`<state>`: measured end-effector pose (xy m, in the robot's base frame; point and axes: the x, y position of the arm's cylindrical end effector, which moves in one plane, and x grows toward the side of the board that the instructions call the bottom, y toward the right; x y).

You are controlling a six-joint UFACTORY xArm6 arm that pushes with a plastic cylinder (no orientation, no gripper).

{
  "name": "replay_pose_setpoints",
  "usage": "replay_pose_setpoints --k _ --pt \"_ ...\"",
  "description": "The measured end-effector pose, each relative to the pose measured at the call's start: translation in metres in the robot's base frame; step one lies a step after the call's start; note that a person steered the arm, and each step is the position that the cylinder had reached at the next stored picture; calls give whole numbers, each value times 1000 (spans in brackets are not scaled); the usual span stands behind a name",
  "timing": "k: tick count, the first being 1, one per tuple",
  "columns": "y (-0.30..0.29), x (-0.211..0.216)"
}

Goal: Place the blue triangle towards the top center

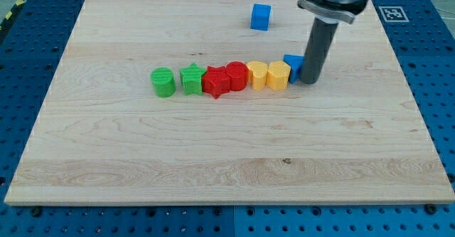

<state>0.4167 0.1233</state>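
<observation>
The blue triangle [291,65] lies at the right end of a row of blocks, partly hidden behind my rod. My tip [308,81] rests on the board touching or just right of it. To its left sit a yellow hexagon block [279,75], a yellow rounded block [257,75], a red round block [236,75], a red star [216,82], a green star [192,80] and a green cylinder [163,82]. A blue cube [261,16] stands apart near the view's top centre.
The wooden board [106,159] lies on a blue perforated table. A black-and-white marker [390,13] sits off the board at the view's top right.
</observation>
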Motion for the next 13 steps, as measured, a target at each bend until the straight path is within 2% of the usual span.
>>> replay_pose_setpoints --k 3,5,13 --pt "-32 -36" --pt "-54 -34" --pt "-69 -23"
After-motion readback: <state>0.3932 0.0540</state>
